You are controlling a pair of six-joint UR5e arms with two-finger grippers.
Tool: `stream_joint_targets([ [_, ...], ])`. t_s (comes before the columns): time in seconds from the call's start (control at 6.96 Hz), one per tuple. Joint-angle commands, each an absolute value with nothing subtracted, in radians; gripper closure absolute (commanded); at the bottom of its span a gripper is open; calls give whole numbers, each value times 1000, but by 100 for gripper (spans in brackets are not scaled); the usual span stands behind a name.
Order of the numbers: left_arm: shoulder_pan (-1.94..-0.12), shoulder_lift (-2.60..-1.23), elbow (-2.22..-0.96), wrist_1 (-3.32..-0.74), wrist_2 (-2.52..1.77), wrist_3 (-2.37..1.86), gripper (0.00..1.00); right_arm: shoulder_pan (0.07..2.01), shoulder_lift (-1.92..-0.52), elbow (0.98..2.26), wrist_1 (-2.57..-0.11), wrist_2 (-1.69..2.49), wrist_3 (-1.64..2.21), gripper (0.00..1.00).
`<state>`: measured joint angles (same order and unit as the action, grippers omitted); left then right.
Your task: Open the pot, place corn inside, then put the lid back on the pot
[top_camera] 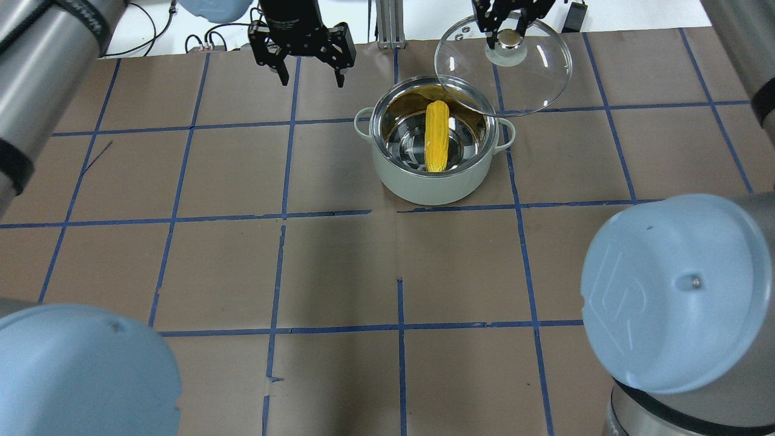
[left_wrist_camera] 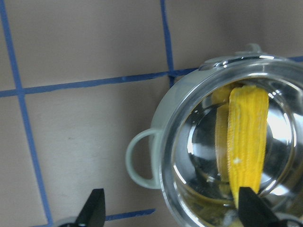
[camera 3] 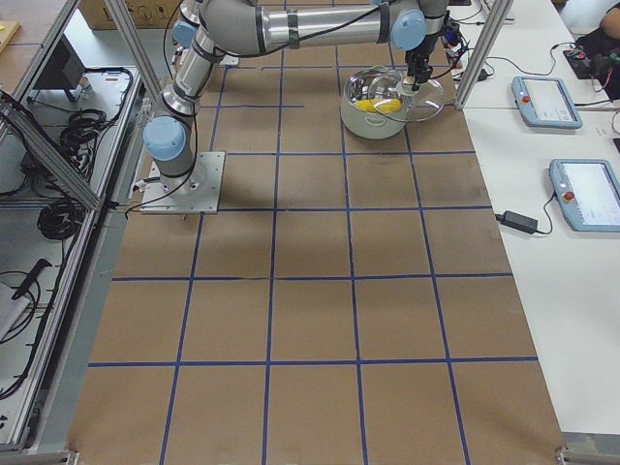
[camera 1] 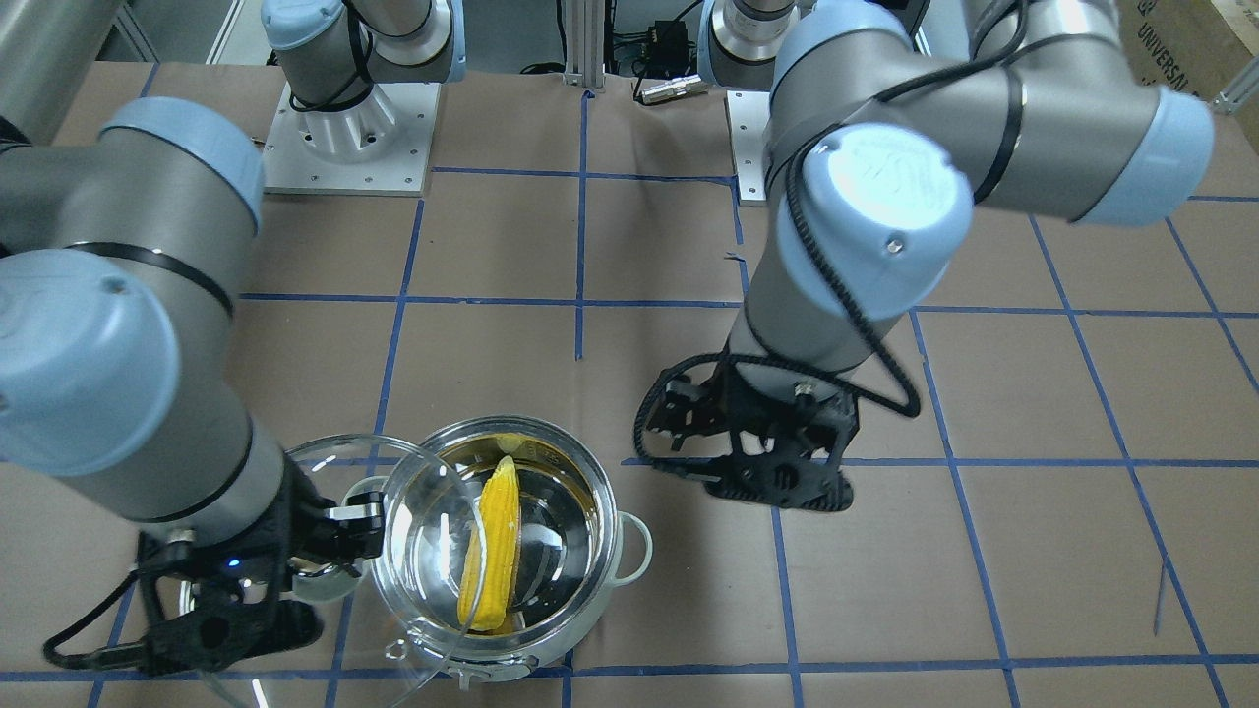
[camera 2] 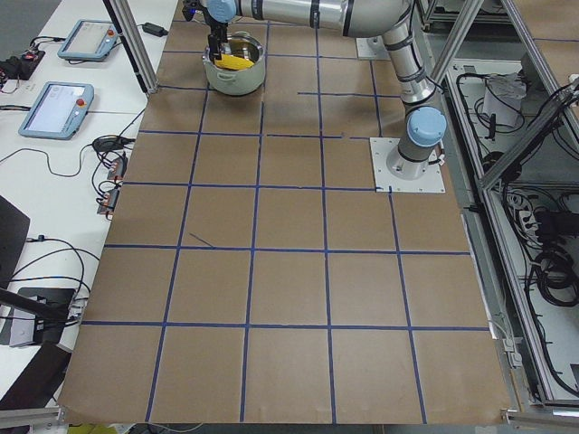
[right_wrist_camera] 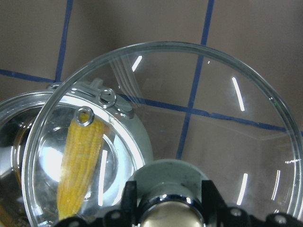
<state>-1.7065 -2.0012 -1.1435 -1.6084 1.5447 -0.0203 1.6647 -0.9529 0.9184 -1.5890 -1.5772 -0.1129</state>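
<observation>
The shiny pot [top_camera: 433, 184] stands open at the table's far middle. The yellow corn [top_camera: 437, 136] lies inside it, also seen in the front view [camera 1: 497, 546] and the left wrist view [left_wrist_camera: 246, 142]. My right gripper [top_camera: 508, 39] is shut on the knob of the clear glass lid [top_camera: 533, 79] and holds it about level, above and to the right of the pot, overlapping its rim. The right wrist view shows the lid [right_wrist_camera: 227, 132] with the corn [right_wrist_camera: 80, 165] behind the glass. My left gripper [top_camera: 311, 79] is open and empty, left of the pot.
Brown paper with blue tape lines covers the table [top_camera: 339, 272]. The left arm's elbow [camera 1: 885, 206] hangs out at the robot's left side. Both arm bases [camera 1: 349, 138] stand at the robot's side. Operator tablets [camera 3: 547, 92] lie beyond the far edge.
</observation>
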Motion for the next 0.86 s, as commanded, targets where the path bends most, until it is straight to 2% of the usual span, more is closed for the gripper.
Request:
stream_joint_targets([
  [0.0, -1626, -1796, -1352, -1617, 1587, -3, 0, 1755, -954, 966, -1603, -1586, 0, 96],
  [0.43, -1617, -1628, -1417, -1657, 1623, 67, 0, 1784, -1011, 1081, -1653, -1586, 40, 97],
  [0.72, -1614, -1641, -1419, -1669, 1628, 52, 0, 1786, -1028, 1132, -1756, -1589, 43, 97],
])
